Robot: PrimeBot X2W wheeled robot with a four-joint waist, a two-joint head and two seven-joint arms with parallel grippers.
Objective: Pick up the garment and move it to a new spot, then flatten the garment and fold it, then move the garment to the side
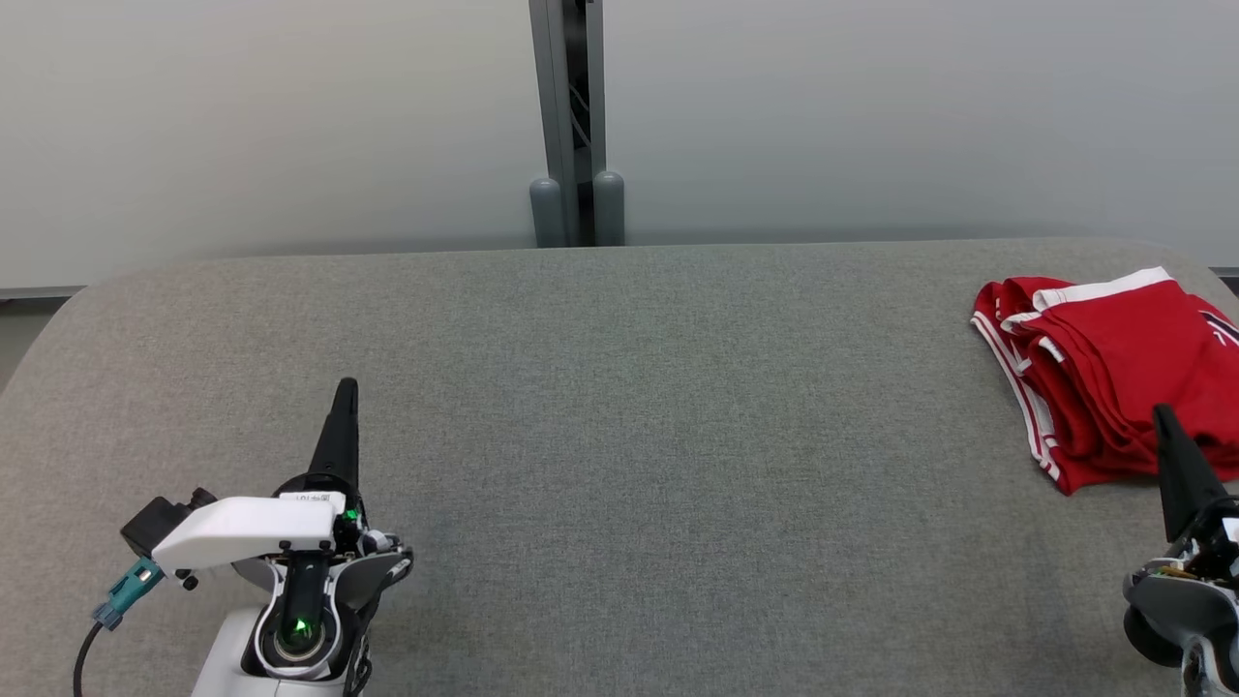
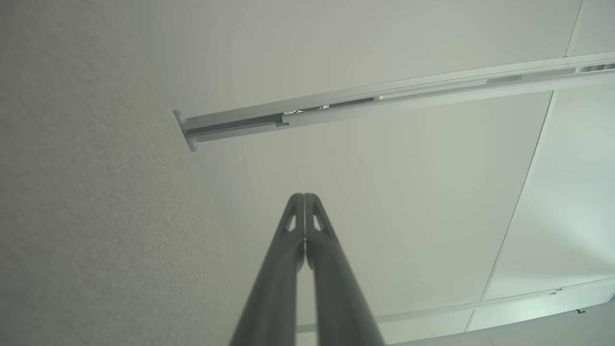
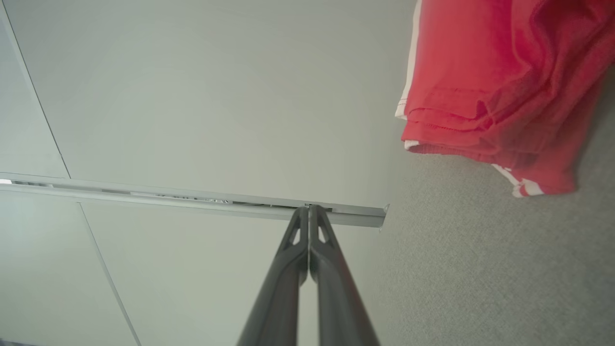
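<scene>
The garment (image 1: pixel 1113 373) is red with white trim and lies folded in layers at the far right of the grey table (image 1: pixel 619 407). In the right wrist view the garment (image 3: pixel 499 91) fills the upper right corner. My right gripper (image 1: pixel 1164 414) is shut and empty at the lower right, its tip over the garment's near edge; whether it touches the cloth I cannot tell. Its fingers (image 3: pixel 307 211) are pressed together. My left gripper (image 1: pixel 346 385) is shut and empty at the lower left, far from the garment, fingers together (image 2: pixel 304 197).
A pale wall panel with a grey vertical post (image 1: pixel 576 126) stands behind the table's far edge. The table's corners are rounded. A wide stretch of grey cloth surface lies between the two grippers.
</scene>
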